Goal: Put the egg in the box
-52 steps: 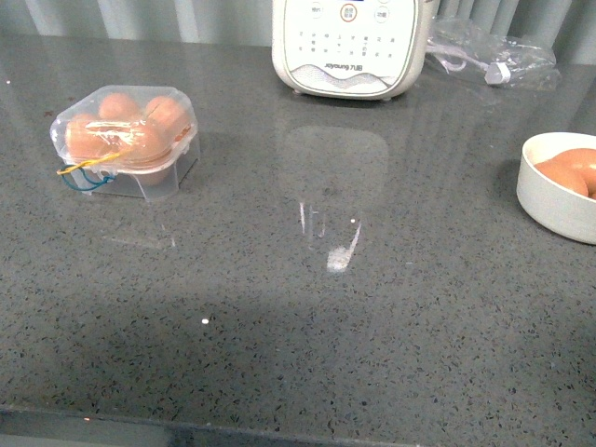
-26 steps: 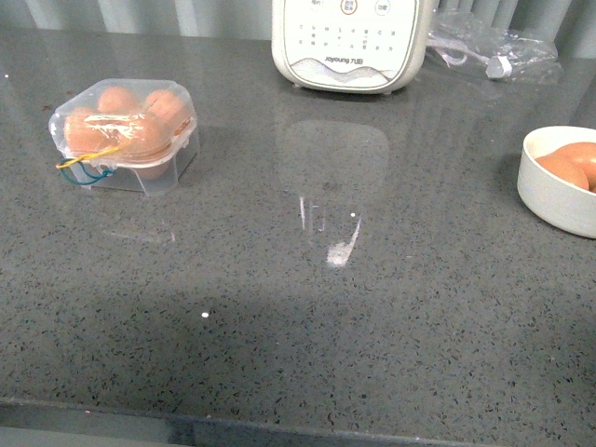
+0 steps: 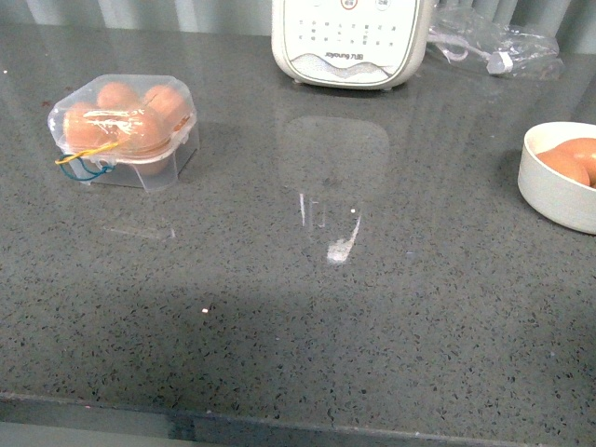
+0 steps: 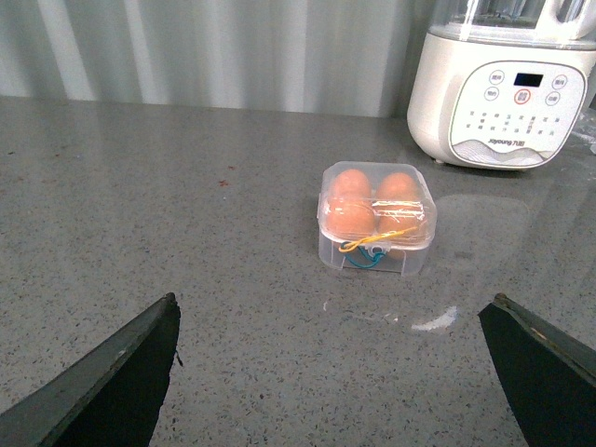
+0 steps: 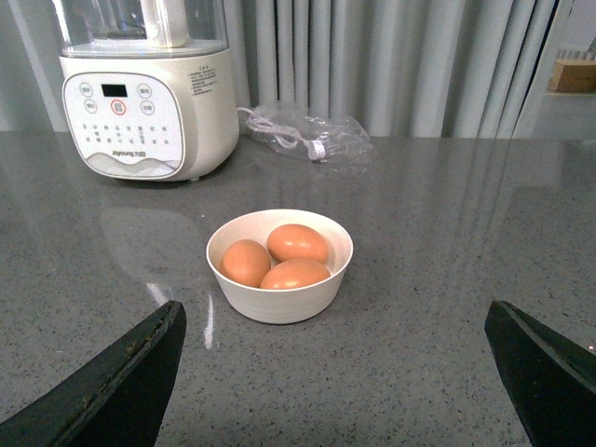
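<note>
The box (image 3: 126,130) is a clear plastic egg case with its lid shut and yellow and blue-green bands at its front. It stands at the left of the grey counter and holds several brown eggs. It also shows in the left wrist view (image 4: 376,219), well ahead of my open, empty left gripper (image 4: 337,372). Three more brown eggs (image 5: 279,259) lie in a round white bowl (image 5: 279,298), ahead of my open, empty right gripper (image 5: 340,377). The bowl sits at the right edge of the front view (image 3: 557,186). Neither arm shows in the front view.
A white kitchen appliance (image 3: 351,42) with a button panel stands at the back centre. A clear plastic bag (image 3: 494,47) with a cable lies at the back right. The counter's front edge (image 3: 279,424) runs along the bottom. A curtain hangs behind.
The front view has shifted a little: box, appliance and bowl all sit slightly higher in the picture than before. Nothing on the counter has moved.
</note>
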`<action>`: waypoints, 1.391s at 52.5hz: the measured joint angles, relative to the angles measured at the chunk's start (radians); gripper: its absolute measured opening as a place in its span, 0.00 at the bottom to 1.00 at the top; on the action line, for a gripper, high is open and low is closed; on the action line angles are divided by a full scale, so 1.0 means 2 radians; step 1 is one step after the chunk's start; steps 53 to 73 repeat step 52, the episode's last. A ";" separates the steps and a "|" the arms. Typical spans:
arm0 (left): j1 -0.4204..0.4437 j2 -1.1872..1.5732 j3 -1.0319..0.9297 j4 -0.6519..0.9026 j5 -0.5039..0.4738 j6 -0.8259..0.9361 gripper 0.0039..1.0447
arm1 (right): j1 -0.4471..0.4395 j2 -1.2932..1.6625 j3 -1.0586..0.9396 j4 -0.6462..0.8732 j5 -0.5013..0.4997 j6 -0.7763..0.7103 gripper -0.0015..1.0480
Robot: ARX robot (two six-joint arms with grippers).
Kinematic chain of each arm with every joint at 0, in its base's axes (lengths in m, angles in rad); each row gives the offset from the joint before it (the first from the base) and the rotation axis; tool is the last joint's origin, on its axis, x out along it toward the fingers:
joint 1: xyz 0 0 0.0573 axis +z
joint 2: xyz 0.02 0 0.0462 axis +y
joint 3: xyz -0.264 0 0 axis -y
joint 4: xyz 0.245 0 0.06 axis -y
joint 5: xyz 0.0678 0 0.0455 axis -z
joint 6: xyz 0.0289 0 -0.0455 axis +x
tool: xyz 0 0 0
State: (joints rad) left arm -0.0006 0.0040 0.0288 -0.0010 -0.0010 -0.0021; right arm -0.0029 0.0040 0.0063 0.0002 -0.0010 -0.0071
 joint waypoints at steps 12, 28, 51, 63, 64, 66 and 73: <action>0.000 0.000 0.000 0.000 0.000 0.000 0.94 | 0.000 0.000 0.000 0.000 0.000 0.000 0.93; 0.000 0.000 0.000 0.000 0.000 0.000 0.94 | 0.000 0.000 0.000 0.000 0.000 0.000 0.93; 0.000 0.000 0.000 0.000 0.000 0.000 0.94 | 0.000 0.000 0.000 0.000 0.000 0.000 0.93; 0.000 0.000 0.000 0.000 0.000 0.000 0.94 | 0.000 0.000 0.000 0.000 0.000 0.000 0.93; 0.000 0.000 0.000 0.000 0.000 0.000 0.94 | 0.000 0.000 0.000 0.000 0.000 0.000 0.93; 0.000 0.000 0.000 0.000 0.000 0.000 0.94 | 0.000 0.000 0.000 0.000 0.000 0.000 0.93; 0.000 0.000 0.000 0.000 0.000 0.000 0.94 | 0.000 0.000 0.000 0.000 0.000 0.000 0.93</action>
